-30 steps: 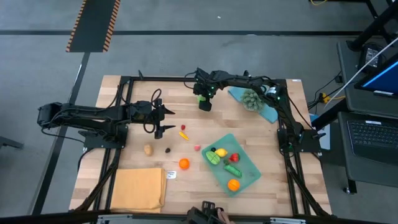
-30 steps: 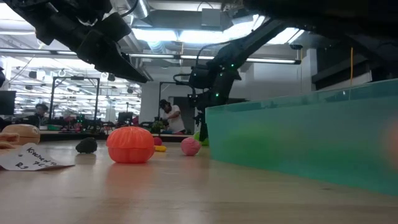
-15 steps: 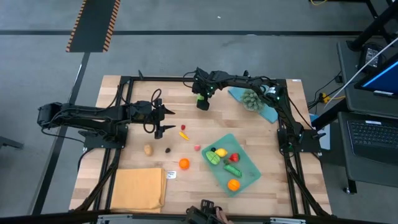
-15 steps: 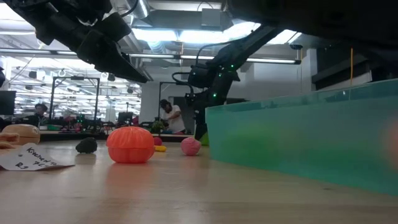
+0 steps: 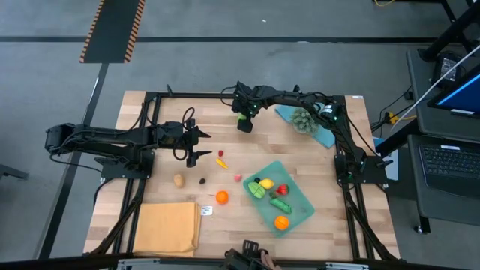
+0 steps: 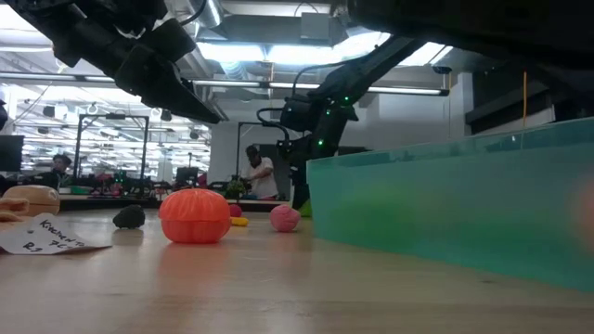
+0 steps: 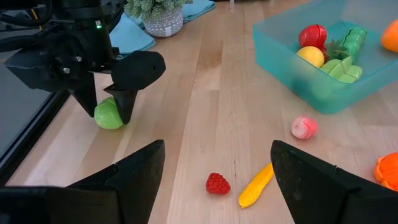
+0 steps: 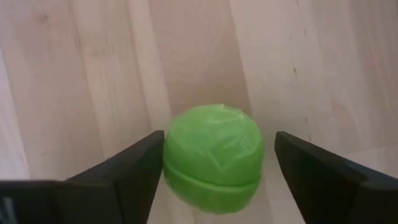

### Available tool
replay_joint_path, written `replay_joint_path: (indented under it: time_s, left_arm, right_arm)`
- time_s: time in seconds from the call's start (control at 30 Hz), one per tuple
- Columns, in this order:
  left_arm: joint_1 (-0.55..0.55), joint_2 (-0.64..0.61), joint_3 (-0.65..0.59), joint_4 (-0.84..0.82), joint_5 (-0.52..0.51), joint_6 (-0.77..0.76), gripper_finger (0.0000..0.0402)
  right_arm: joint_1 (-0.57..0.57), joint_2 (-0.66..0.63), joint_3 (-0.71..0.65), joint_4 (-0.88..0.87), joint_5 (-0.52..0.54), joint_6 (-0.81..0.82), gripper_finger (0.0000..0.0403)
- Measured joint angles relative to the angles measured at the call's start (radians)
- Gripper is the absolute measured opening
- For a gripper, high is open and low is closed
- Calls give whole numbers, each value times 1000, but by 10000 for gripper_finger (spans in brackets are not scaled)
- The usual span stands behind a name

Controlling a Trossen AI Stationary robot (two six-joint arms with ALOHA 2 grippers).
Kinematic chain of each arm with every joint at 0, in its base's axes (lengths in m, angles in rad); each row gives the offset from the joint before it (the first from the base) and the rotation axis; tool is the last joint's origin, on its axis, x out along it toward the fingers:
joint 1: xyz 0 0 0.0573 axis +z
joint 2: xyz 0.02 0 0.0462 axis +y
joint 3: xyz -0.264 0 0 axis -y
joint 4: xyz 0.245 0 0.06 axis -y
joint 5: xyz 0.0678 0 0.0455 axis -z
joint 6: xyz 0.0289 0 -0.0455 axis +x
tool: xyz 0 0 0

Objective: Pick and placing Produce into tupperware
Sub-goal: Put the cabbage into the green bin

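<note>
My right gripper (image 5: 244,122) is open near the table's far edge, pointing down. Its fingers stand on either side of a round green produce piece (image 8: 213,157) that rests on the wood, also seen from the left wrist view as the green piece (image 7: 109,116). My left gripper (image 5: 196,145) is open and hovers left of a red berry (image 5: 221,154) and a yellow piece (image 5: 222,162). Pink (image 5: 238,178), dark (image 5: 202,180), tan (image 5: 178,180) and orange (image 5: 222,197) pieces lie loose on the table. The teal tupperware (image 5: 298,187) holds several pieces. My right gripper comes at the green piece from above, and one finger (image 8: 134,171) stands right at the piece's side (image 8: 169,155), while a gap shows at the other finger. I cannot tell whether it touches. The piece sits on the table.
A spiky grey-green potted plant sits on a blue cloth (image 5: 324,136) at the far right. An orange-yellow cloth (image 5: 166,227) lies at the near left, with a paper tag (image 5: 206,211) beside it. People show in the room beyond the table in the low view.
My right gripper has closed a little around the green piece. Nothing else has visibly moved.
</note>
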Motion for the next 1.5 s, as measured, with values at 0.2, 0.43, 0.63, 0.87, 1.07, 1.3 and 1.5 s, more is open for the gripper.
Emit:
replay_joint_path:
  time_s: [0.2,0.43,0.63,0.87,1.07,1.3,1.5]
  left_arm:
    - [0,0,0,0,0,0,286]
    - [0,0,0,0,0,0,286]
    - [0,0,0,0,0,0,286]
    - [0,0,0,-3,0,0,286]
    - [0,0,0,-3,0,0,286]
    - [0,0,0,-3,0,0,286]
    - [0,0,0,-3,0,0,286]
  right_arm:
    - [0,0,0,0,0,0,259]
    - [0,0,0,0,-1,0,225]
    - [0,0,0,-1,-1,27,247]
    - [0,0,0,-1,-2,27,225]
    - [0,0,0,-2,-17,49,227]
    - [0,0,0,-12,-20,50,226]
    - [1,-32,0,-35,-20,50,226]
